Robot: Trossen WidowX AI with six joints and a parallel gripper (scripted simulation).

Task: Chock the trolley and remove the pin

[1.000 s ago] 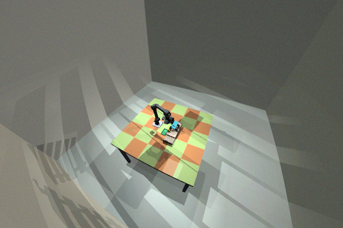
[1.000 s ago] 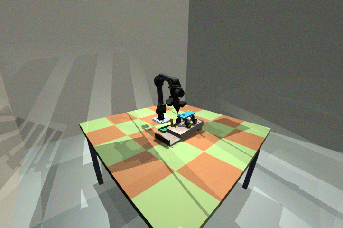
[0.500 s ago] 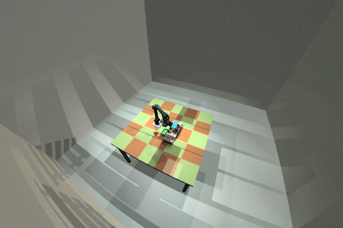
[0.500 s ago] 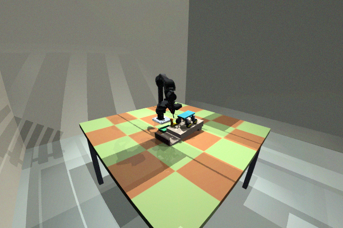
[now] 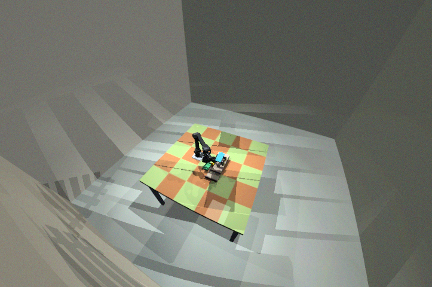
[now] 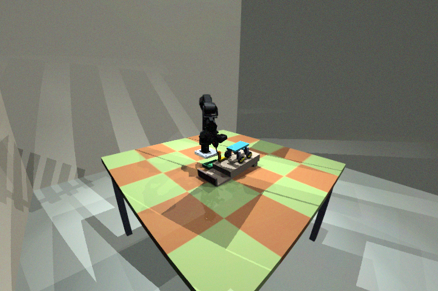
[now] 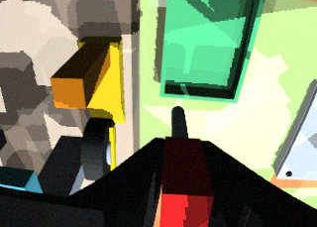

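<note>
My gripper [image 7: 180, 150] is shut on the red-headed stop pin [image 7: 185, 174], whose dark shank points ahead; it is above the table, just short of the near end of the green tray [image 7: 198, 98] [image 6: 208, 165] [image 5: 207, 165] in the wrist view. The cyan trolley [image 5: 220, 156] [image 6: 238, 146] stands upright on the ramp [image 5: 213, 176] [image 6: 240, 169]. One wheel [image 7: 95, 150] shows in the wrist view. The yellow chock [image 7: 108, 90] [image 6: 220, 157], with its orange handle [image 7: 69, 92] up, sits at that wheel's downhill side and appears to touch it. Its black underside is mostly hidden.
The ramp's side edge runs between chock and tray. The arm's white base plate [image 7: 307, 150] [image 6: 205, 153] is on the other side of the tray. The ramp's low lipped end [image 6: 207, 176] lies beyond the chock. All stands on the checkered table [image 5: 216, 211] [image 6: 205, 260].
</note>
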